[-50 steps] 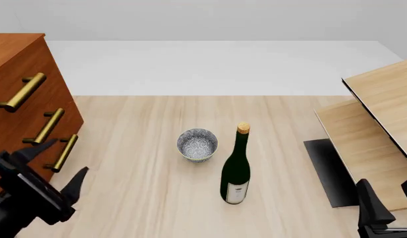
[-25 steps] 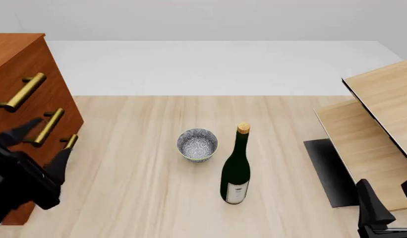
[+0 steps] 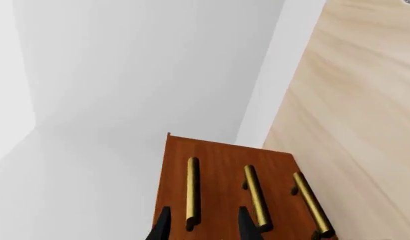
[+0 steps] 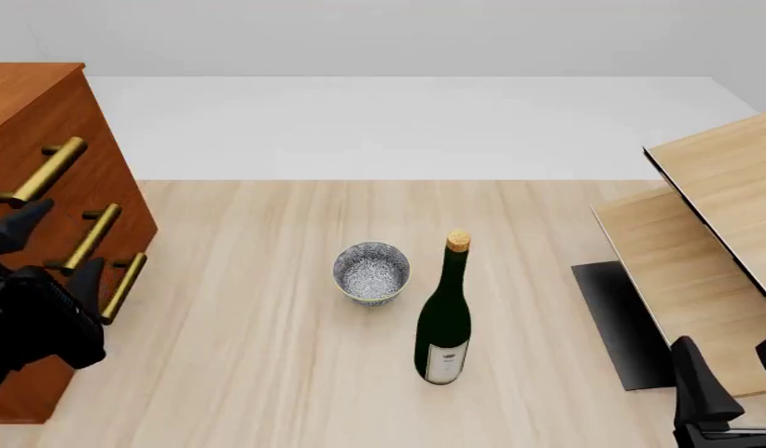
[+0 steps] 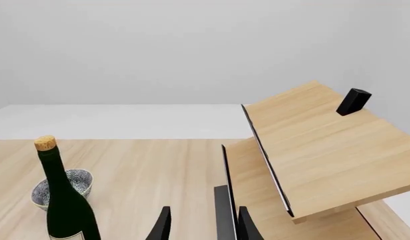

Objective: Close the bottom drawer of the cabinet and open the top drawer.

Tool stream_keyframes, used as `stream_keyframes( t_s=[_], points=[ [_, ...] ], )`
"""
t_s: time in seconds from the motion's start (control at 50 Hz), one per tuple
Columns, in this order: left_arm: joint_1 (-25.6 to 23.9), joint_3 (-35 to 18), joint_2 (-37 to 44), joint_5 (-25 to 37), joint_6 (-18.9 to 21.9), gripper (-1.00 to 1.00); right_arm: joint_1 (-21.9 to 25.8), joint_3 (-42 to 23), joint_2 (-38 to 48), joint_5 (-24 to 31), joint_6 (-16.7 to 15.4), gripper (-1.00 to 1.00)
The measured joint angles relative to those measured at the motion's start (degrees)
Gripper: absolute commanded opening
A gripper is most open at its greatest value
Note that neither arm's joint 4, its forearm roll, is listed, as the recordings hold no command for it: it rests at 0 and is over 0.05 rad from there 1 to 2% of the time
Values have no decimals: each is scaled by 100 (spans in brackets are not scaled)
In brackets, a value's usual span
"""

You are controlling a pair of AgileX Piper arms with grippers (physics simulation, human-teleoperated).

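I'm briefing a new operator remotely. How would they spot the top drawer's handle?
Find the large reddish-brown wooden cabinet at the table's left edge. Three brass bar handles run down its front; the top drawer's brass handle is the highest, above two identical ones.

Green bottle (image 5: 66,212) beside patterned bowl (image 5: 61,187), pale tilted boards (image 5: 324,150), open right hand (image 5: 201,226)

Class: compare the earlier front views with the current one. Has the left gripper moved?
Yes. The left gripper has moved up and leftward against the cabinet, from below the bottom handle toward the upper handles.
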Motion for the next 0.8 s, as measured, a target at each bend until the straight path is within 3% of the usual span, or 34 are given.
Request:
stream_keyframes(
  t_s=[0.34, 0.8],
  points=[
    [385, -162, 378, -298, 211, 100, -8, 4, -1, -5, -11, 100],
    [842, -446, 974, -516, 118, 100, -20, 6, -38, 13, -36, 100]
  ],
)
